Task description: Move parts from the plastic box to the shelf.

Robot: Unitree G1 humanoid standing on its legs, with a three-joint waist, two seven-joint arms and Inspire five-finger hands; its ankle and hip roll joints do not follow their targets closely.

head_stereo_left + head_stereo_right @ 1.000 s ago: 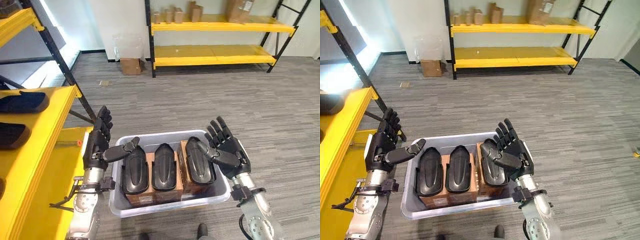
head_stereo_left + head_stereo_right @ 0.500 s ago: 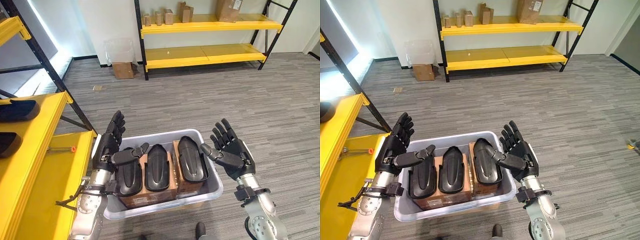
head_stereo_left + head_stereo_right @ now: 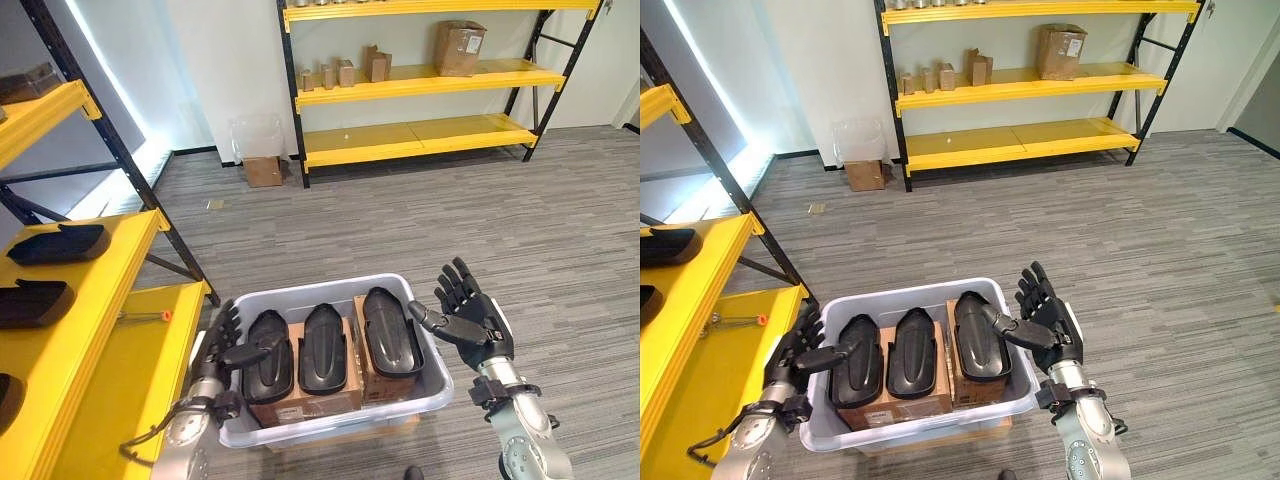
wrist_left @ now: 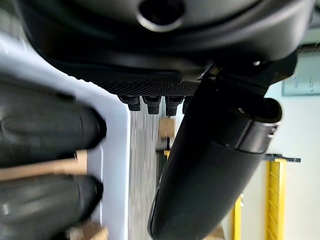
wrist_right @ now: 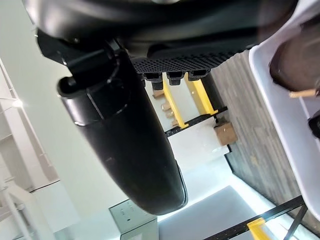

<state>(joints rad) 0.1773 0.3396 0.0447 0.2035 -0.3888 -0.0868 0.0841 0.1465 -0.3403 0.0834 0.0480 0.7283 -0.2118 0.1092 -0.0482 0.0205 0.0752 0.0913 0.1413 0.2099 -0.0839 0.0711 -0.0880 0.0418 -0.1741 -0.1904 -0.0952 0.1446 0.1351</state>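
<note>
Glossy black moulded parts lie lengthwise in grey plastic box; left hand nearest left one, right hand flanks, both splayed, empty.

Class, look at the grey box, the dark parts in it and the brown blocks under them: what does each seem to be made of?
Plastic box: pale grey, slightly translucent plastic with a soft sheen on its rim. Black parts: probably moulded plastic, smooth, semi-gloss highlights. Brown blocks under them: likely cardboard cartons, matt with square edges.
</note>
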